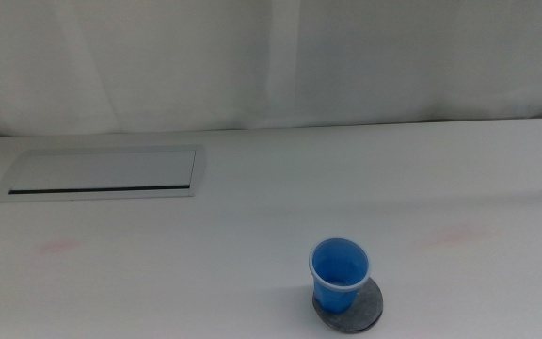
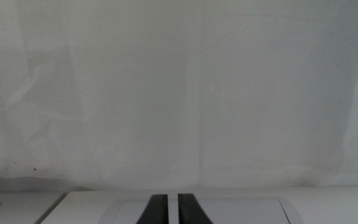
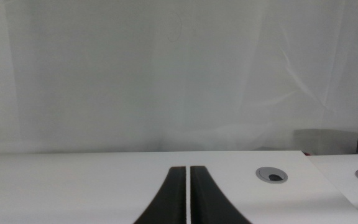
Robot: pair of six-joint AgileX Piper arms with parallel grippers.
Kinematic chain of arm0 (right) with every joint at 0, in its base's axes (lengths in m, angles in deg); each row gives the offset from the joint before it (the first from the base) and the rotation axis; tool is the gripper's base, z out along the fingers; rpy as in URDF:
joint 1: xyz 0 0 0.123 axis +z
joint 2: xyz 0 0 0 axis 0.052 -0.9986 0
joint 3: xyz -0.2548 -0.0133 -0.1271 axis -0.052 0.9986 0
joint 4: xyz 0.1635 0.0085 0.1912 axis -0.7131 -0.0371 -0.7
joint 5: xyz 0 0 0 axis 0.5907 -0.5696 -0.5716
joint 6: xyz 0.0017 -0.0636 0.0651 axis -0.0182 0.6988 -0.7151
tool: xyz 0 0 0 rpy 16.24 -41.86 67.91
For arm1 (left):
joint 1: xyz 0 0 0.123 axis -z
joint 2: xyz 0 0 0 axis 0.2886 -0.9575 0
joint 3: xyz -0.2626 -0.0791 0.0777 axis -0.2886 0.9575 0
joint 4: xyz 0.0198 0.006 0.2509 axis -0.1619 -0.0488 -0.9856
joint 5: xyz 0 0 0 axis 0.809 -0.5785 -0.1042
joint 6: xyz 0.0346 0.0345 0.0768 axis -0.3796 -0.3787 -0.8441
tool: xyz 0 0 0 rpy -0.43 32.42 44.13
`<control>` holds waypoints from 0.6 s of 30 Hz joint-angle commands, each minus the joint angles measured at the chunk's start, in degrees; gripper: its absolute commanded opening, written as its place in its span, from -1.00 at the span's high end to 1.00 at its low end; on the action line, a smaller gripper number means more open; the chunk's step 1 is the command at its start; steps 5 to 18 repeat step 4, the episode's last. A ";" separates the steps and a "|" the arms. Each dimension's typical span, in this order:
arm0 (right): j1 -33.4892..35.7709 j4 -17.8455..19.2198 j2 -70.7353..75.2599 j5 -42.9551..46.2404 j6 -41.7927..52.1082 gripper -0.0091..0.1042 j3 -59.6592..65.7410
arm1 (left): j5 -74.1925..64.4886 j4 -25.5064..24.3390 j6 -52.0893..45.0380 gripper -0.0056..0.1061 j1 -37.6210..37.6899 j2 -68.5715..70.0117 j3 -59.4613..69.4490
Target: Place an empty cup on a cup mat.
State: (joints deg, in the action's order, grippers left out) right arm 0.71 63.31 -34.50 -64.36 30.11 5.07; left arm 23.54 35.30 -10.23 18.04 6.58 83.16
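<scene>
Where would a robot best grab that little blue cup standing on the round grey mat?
Probably around the upper wall just below the pale rim, coming in from the side. The cup stands upright and open-topped on the cup mat, handle-free and widening toward the rim, so it should resist slipping down. No tool is near it.

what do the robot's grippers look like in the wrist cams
Only the jaws show. The left gripper has two dark, nearly black flat jaws, widening toward the base, with a thin pale slit between. The right gripper looks the same. No cables, markings or arm bodies are visible.
</scene>
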 commanded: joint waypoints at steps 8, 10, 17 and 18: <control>-0.26 0.20 1.98 -0.42 0.33 0.89 1.97 | -0.01 0.15 0.30 0.95 -0.14 0.27 2.17; -0.26 0.20 1.98 -0.42 0.33 0.89 1.97 | -0.01 0.15 0.30 0.95 -0.14 0.27 2.17; -0.26 0.20 1.98 -0.42 0.33 0.89 1.97 | -0.01 0.15 0.30 0.95 -0.14 0.27 2.17; -0.26 0.20 1.98 -0.42 0.33 0.89 1.97 | -0.01 0.15 0.30 0.95 -0.14 0.27 2.17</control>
